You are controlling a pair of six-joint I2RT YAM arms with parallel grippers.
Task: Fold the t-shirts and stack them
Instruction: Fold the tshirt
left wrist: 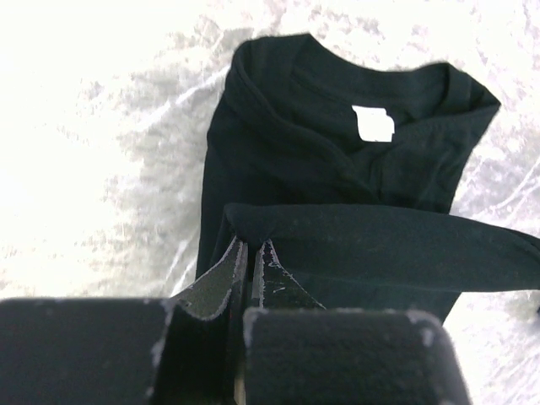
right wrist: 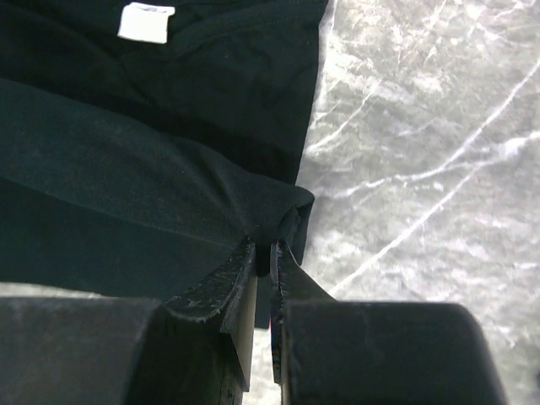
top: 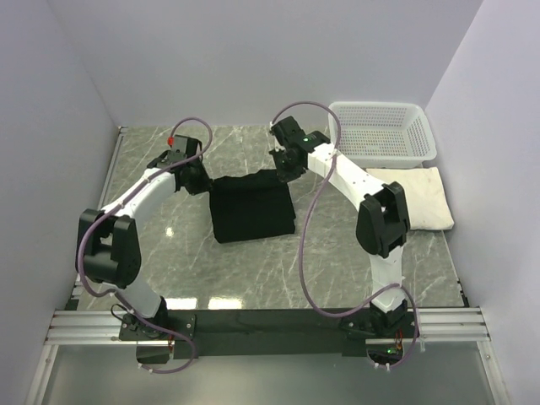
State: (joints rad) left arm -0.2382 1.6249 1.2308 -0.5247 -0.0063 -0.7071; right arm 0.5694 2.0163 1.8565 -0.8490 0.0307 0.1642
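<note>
From above, you've got the black t-shirt (top: 251,213) folded mid-table, with the left gripper (top: 201,180) at its far-left corner and the right gripper (top: 285,171) at its far-right. The cream-white t-shirt (top: 415,199) lies beside the basket (top: 384,135). Left wrist: your jaws are clamped on a raised black fold, with the neck label (left wrist: 373,124) beyond. Right wrist: jaws pinching that fold's other end.
</note>
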